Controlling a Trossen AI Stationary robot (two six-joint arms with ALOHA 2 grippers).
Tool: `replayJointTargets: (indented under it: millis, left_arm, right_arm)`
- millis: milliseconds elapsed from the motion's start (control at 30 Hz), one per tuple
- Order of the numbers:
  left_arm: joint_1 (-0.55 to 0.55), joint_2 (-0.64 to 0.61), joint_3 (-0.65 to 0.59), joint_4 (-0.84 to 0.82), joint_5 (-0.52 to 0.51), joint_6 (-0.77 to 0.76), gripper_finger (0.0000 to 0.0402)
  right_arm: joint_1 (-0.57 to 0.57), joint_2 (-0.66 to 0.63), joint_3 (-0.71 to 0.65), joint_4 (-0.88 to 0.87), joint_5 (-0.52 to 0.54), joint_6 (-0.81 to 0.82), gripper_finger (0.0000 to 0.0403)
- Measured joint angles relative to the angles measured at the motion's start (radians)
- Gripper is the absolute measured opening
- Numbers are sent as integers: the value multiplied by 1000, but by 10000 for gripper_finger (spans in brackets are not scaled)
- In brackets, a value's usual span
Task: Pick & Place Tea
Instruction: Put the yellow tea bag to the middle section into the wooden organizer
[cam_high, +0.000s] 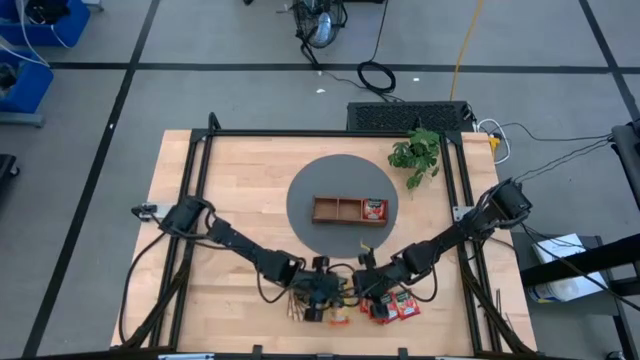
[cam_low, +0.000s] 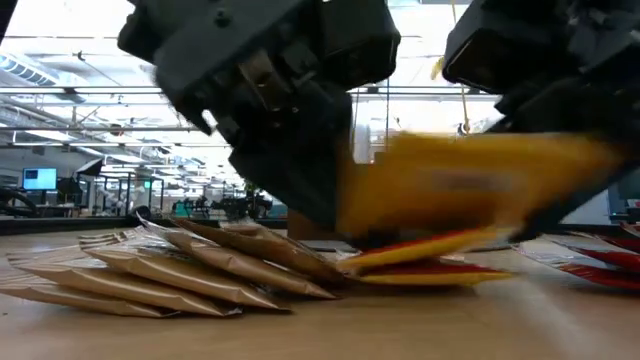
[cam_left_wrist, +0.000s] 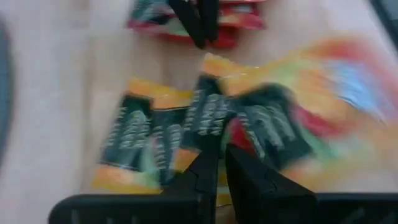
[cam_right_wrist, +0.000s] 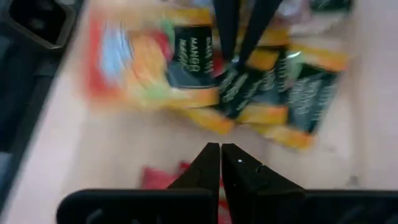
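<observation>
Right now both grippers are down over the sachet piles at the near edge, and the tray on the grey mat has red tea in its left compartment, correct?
Not quite. In the high view the red tea lies in the right compartment of the tray, not the left. The rest holds: the left gripper and right gripper are both over the sachet piles at the table's near edge.

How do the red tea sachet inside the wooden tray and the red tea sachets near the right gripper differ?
Place: the red sachet in the tray lies in the wooden tray's end compartment nearest the plant; the red sachets near the right gripper lie on the bare table at its near edge.
Number: the first lies alone; the others form a small overlapping cluster.
Shared: both are red, small and lying flat.
</observation>
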Motion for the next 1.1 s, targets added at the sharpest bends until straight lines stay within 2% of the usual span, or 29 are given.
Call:
replayJointTargets:
  millis: [100,300,467,633,767,867,1100]
  left_arm:
    - [21,0,0,-8,3,14,35]
    - [33,0,0,-20,-15,37,35]
    - [25,0,1,-15,-18,51,35]
    - [23,0,2,-10,-38,51,35]
    - [23,0,1,-13,-83,41,35]
    - [25,0,0,-16,-116,40,35]
    - [31,1,0,-13,-145,37,35]
  right_arm:
    - [-9,0,0,-8,67,-6,18]
    - [-38,-4,0,-13,72,-22,40]
    - [2,-55,0,16,172,-115,63]
    - [57,-63,-1,112,92,-205,78]
    - [74,-15,-1,191,77,-251,78]
    - [70,34,0,245,9,-282,73]
    - [26,99,0,300,12,-313,58]
